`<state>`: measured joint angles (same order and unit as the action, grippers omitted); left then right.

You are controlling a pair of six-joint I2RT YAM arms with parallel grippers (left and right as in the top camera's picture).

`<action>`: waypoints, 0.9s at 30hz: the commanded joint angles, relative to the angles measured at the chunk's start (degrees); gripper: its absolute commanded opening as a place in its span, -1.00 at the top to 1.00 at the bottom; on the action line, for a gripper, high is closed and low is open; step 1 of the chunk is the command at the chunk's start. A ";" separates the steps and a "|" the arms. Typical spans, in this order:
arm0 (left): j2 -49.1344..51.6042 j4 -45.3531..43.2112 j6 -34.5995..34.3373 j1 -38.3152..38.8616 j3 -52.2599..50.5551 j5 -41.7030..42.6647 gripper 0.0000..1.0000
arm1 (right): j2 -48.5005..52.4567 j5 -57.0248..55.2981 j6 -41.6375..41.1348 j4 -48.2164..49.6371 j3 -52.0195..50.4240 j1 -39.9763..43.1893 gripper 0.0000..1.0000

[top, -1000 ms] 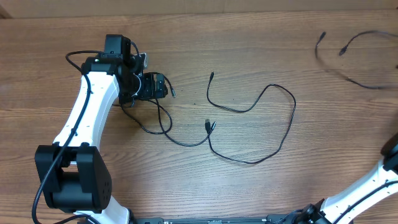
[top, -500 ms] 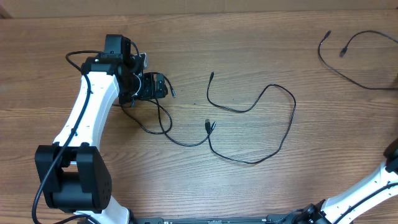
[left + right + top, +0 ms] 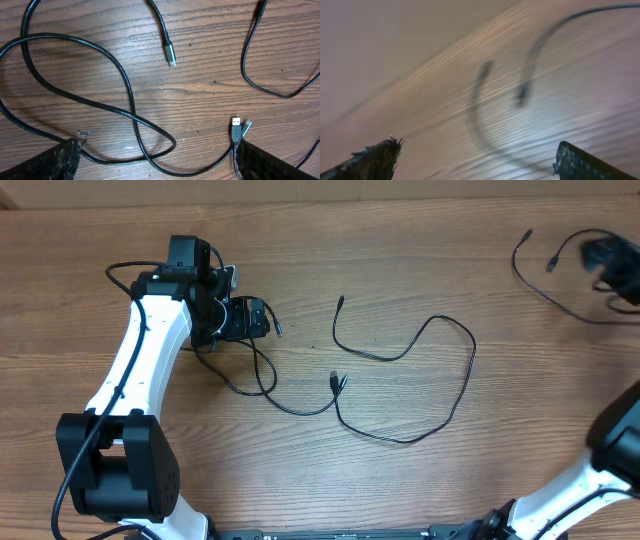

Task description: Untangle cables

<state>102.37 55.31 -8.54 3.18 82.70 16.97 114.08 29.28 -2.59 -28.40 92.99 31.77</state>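
Three thin black cables lie on the wooden table (image 3: 420,240). One cable (image 3: 270,395) loops just below my left gripper (image 3: 250,320). In the left wrist view that loop (image 3: 127,100) crosses itself between my wide-open fingers (image 3: 45,162), untouched, and my left gripper (image 3: 157,167) holds nothing. A silver-tipped plug (image 3: 170,52) and two USB plugs (image 3: 236,124) lie apart. A second cable (image 3: 455,330) curves across the middle. A third cable (image 3: 545,290) lies at the far right under my blurred right gripper (image 3: 612,265). In the right wrist view, that gripper (image 3: 480,162) is open over this blurred cable (image 3: 475,115).
The left arm's white links (image 3: 140,370) and black base (image 3: 115,470) fill the left side. The right arm's white link (image 3: 580,485) rises from the bottom right corner. The table's far edge (image 3: 300,202) runs along the top.
My right gripper has swung into the overhead view at the top right, blurred by motion. The far-right cable, blurred a second ago, now lies still. The left arm has not moved.
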 commanded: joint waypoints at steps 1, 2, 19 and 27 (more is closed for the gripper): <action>0.50 -0.09 1.27 0.00 -0.04 0.44 -0.98 | -3.93 -3.85 3.56 -5.14 0.85 -5.84 -1.00; 0.50 -0.09 1.27 0.00 -0.04 0.44 -0.99 | -4.11 -4.79 3.56 -7.65 0.85 -7.91 -1.00; 0.50 -0.09 1.27 0.00 -0.04 0.44 -0.99 | -3.82 -19.45 4.63 -37.24 0.20 -22.67 -1.00; 0.50 -0.09 1.27 0.00 -0.07 0.44 -0.99 | -3.82 -19.10 4.63 -36.20 -6.47 -22.71 -1.00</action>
<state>102.37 55.29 -8.54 3.18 82.70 16.97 110.69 11.14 1.69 -65.45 89.65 9.17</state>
